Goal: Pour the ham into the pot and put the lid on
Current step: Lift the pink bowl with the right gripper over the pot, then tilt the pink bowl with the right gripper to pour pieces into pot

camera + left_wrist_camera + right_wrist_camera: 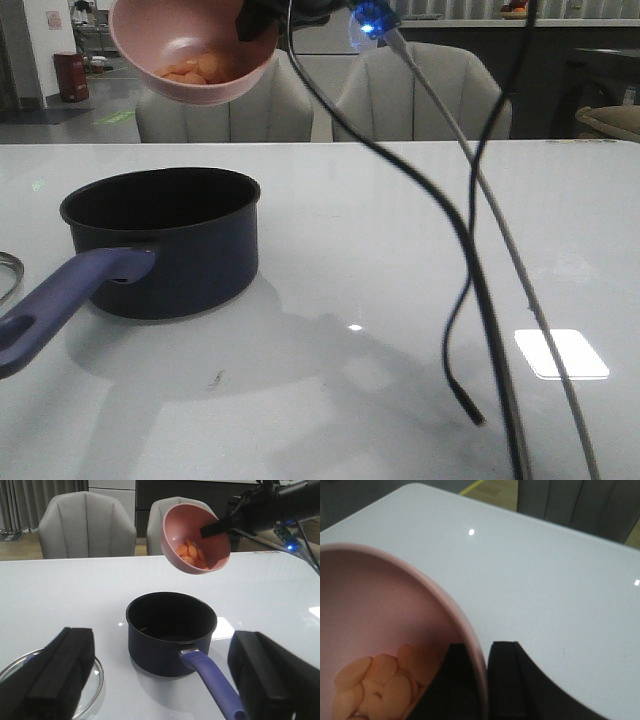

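My right gripper (255, 25) is shut on the rim of a salmon-pink bowl (190, 50) and holds it tilted high above the pot. Orange-pink ham slices (195, 68) lie inside the bowl; they also show in the right wrist view (375, 687) and the left wrist view (192, 555). The navy pot (165, 240) stands on the white table, empty, its purple-blue handle (60, 305) pointing toward the near left. My left gripper (160, 680) is open and empty, low over the table near the handle (212, 680). The glass lid (85, 685) lies flat beside the pot, partly hidden by a finger; its purple-blue knob peeks out beside the finger.
The right arm's cables (480, 300) hang down over the right half of the white table (400, 230). Two pale chairs (420, 95) stand behind the far edge. The lid's metal rim (8, 275) peeks in at the front view's left edge.
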